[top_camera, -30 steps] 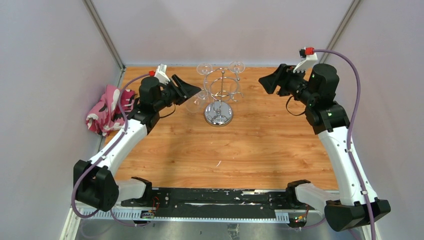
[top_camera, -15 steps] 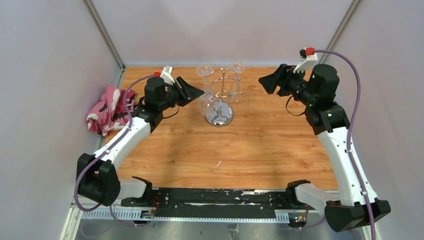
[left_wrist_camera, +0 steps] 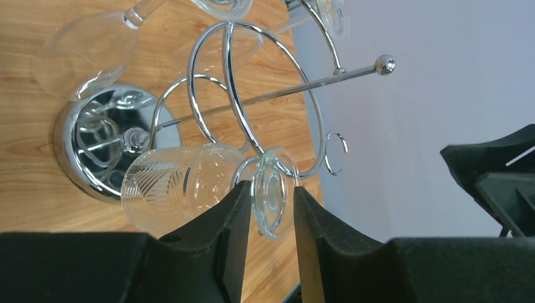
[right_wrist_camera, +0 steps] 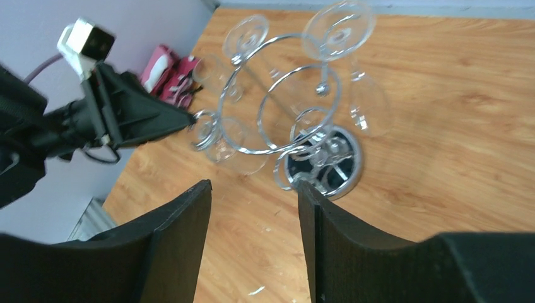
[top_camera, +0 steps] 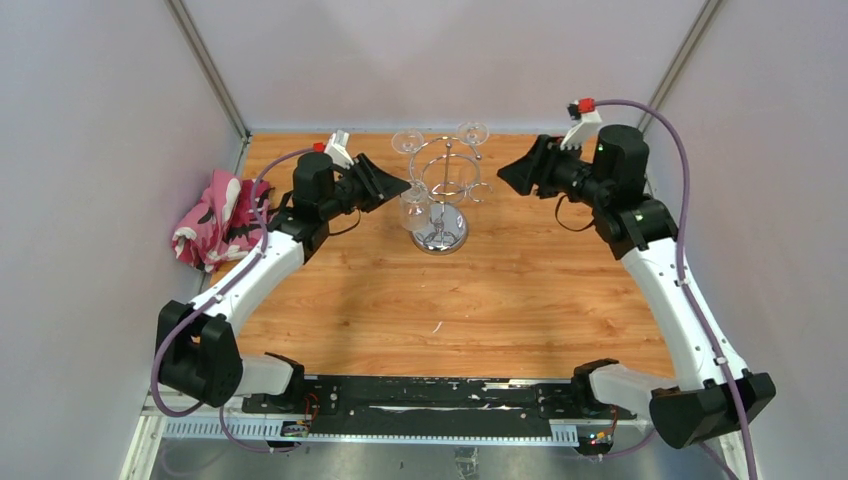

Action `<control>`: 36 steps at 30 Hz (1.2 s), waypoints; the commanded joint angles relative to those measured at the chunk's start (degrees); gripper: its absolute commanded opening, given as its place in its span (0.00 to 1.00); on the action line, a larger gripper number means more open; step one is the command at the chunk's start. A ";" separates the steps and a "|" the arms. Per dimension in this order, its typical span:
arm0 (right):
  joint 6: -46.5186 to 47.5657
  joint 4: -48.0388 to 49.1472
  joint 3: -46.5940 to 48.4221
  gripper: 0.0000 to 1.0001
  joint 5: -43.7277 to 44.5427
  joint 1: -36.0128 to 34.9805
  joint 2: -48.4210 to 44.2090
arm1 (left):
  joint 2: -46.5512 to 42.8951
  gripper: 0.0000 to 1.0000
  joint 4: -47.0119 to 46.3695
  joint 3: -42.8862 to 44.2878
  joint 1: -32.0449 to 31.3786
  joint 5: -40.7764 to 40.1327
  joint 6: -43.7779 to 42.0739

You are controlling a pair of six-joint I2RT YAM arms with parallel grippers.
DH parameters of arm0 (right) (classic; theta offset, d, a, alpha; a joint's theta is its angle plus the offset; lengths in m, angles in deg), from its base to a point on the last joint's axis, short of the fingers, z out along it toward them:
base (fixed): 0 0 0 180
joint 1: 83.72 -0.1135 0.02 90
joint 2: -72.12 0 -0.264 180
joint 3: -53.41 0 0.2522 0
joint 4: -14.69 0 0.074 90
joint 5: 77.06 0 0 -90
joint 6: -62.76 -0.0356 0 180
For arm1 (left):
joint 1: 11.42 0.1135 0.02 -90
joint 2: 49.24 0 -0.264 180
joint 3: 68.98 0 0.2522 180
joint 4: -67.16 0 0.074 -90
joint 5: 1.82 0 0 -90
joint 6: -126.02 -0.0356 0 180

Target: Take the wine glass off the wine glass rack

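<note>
The chrome wine glass rack [top_camera: 439, 233] stands at the back middle of the wooden table. Its ring and post also show in the left wrist view [left_wrist_camera: 230, 76] and the right wrist view [right_wrist_camera: 328, 167]. A clear wine glass [top_camera: 414, 207] hangs upside down on the rack's left side. My left gripper [top_camera: 398, 184] is open, and in its wrist view [left_wrist_camera: 270, 188] its fingers straddle the glass's round foot [left_wrist_camera: 272, 208], with the bowl [left_wrist_camera: 176, 189] to their left. My right gripper [top_camera: 505, 178] is open and empty to the right of the rack, and it shows the same in its wrist view [right_wrist_camera: 252, 184].
Two more glasses hang at the rack's far side [top_camera: 408, 140] [top_camera: 473, 132]. A pink patterned cloth [top_camera: 215, 217] lies at the table's left edge. Grey walls close in the back and sides.
My left gripper has moved right, up to the hanging glass, so its fingers now flank the foot. My right arm has swung left, closer to the rack.
</note>
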 commanded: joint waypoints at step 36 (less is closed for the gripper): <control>7.60 -8.71 12.01 0.00 10.74 -25.70 25.17 | 0.98 0.31 -2.10 0.23 -1.65 3.87 -1.66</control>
